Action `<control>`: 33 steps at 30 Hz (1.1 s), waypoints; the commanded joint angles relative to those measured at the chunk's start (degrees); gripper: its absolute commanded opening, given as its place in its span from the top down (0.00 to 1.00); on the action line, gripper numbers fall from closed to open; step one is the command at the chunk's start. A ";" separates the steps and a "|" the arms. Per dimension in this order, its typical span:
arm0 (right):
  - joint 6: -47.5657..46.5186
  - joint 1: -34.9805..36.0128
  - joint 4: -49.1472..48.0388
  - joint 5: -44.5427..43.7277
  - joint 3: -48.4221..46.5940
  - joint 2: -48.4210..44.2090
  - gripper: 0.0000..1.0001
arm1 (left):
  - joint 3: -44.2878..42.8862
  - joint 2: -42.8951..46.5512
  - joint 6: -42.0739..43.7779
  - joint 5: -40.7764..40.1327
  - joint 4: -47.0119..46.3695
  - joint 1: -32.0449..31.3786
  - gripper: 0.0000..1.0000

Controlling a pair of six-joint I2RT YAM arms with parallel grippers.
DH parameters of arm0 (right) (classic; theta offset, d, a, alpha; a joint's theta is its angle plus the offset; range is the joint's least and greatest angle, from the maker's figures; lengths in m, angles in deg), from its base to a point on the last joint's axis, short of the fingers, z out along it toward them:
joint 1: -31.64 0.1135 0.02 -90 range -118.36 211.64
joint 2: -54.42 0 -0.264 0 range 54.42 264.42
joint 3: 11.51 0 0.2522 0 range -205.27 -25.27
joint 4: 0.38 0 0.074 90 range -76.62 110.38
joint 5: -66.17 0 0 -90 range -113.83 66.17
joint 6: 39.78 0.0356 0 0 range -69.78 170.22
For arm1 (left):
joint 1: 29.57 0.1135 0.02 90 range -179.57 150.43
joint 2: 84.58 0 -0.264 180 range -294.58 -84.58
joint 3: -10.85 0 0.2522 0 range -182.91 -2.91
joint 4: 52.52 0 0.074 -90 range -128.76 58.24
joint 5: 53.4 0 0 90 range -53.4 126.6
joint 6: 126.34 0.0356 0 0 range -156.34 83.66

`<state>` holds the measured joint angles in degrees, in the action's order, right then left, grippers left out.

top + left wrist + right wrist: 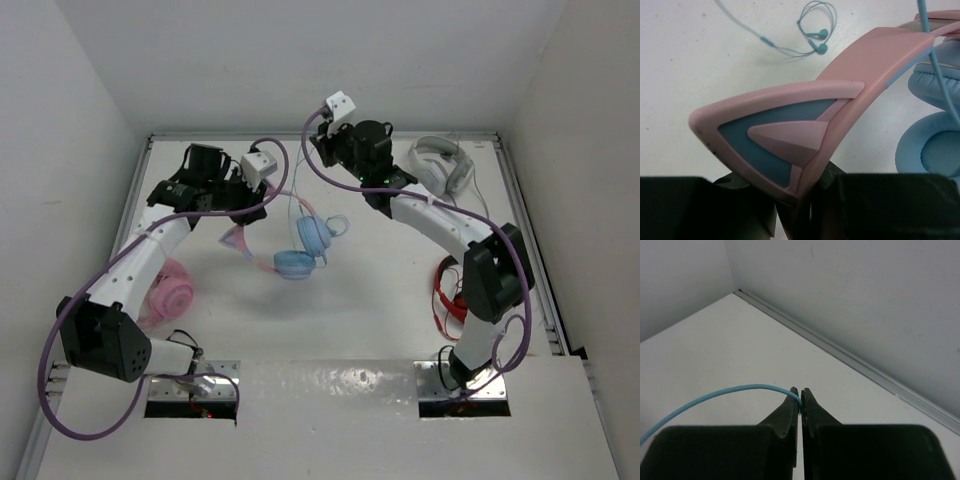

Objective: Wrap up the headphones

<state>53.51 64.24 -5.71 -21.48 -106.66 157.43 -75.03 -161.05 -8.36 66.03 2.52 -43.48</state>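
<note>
The headphones (300, 250) have light-blue ear cups and a pink headband, and lie left of the table's middle. My left gripper (240, 222) is shut on the headband beside a cat ear; in the left wrist view the cat ear (775, 135) fills the frame above the jaws of my left gripper (810, 200), with the ear cups (935, 150) at right. The thin blue cable (292, 205) runs up toward my right gripper (315, 150). In the right wrist view my right gripper (801, 400) is shut on the cable (730, 392), held above the table near the back wall.
An all-pink pair (170, 290) lies under my left arm. A white pair (440, 165) sits at the back right. A red item (450, 300) lies by my right arm's base. A loose loop of the cable (815, 30) rests on the table.
</note>
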 commanded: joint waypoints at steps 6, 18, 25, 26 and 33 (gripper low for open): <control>3.21 0.27 1.59 0.73 -9.73 -0.27 1.00 | -1.71 0.08 -2.24 5.98 -3.66 -0.50 1.00; 10.69 -2.98 6.25 6.96 -13.26 9.66 1.00 | -11.45 2.11 -3.46 19.34 4.51 0.11 1.00; 10.77 -2.98 -0.57 19.17 -4.42 10.73 0.30 | -16.12 2.20 -12.42 17.77 0.21 2.31 1.00; 12.08 -2.98 -6.34 20.31 -2.13 10.73 0.17 | -17.52 2.20 -15.04 17.85 -1.01 2.83 1.00; 17.88 -2.89 -19.57 27.36 7.55 15.03 0.16 | -26.93 1.85 -22.09 12.77 -1.99 5.65 1.00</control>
<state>67.63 61.40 -14.12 0.96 -100.14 171.70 -96.30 -161.40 -23.96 78.95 5.19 -38.69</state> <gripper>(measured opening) 0.854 0.212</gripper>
